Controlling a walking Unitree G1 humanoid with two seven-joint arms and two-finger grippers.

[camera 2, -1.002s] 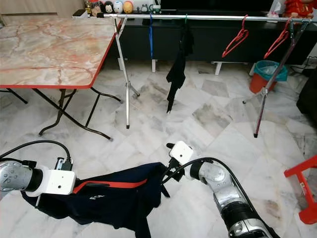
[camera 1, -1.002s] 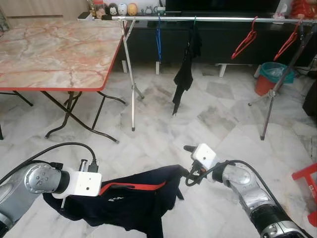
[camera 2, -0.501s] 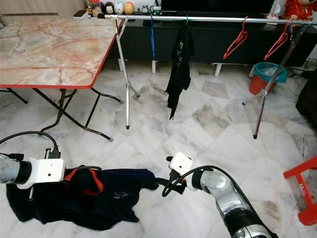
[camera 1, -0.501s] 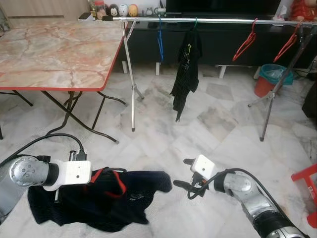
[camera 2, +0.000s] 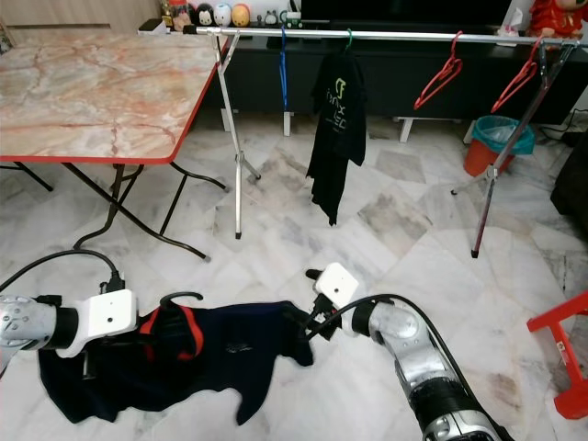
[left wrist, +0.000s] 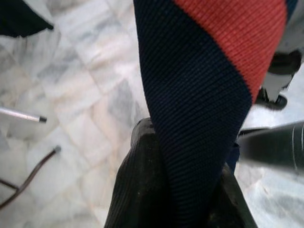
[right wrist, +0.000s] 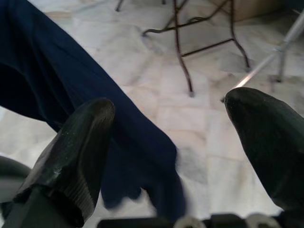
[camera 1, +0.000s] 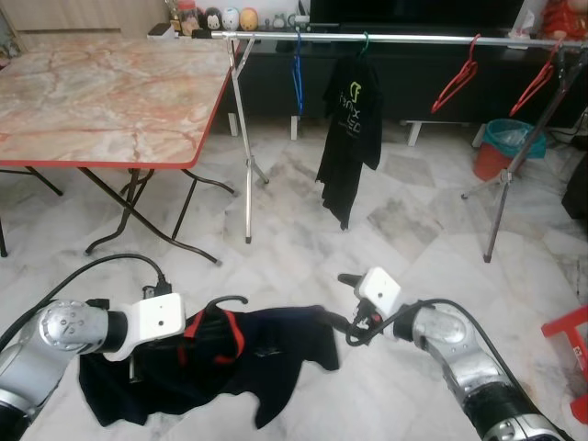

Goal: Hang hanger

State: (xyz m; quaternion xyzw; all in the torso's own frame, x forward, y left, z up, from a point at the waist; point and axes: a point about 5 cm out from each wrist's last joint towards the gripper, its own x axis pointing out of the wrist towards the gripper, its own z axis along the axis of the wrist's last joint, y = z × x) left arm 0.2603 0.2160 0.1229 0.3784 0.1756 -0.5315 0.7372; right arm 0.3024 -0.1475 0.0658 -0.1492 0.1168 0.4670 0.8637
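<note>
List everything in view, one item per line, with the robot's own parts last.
Navy garment: one, dark blue with a red band, held low over the floor.
Black hanger hook: one, poking up from the garment's red collar.
Clothes rail: one, silver, across the back.
Black T-shirt: one, hanging from the rail.
Blue hanger: one, on the rail.
Red hangers: two, on the rail's right part.
Folding table: one, marble-patterned with red edge, on the left.
Bin: one, red with a teal liner, far right.
Left pincer: shut on the garment.
Right pincer: open, at the garment's other end.
</note>
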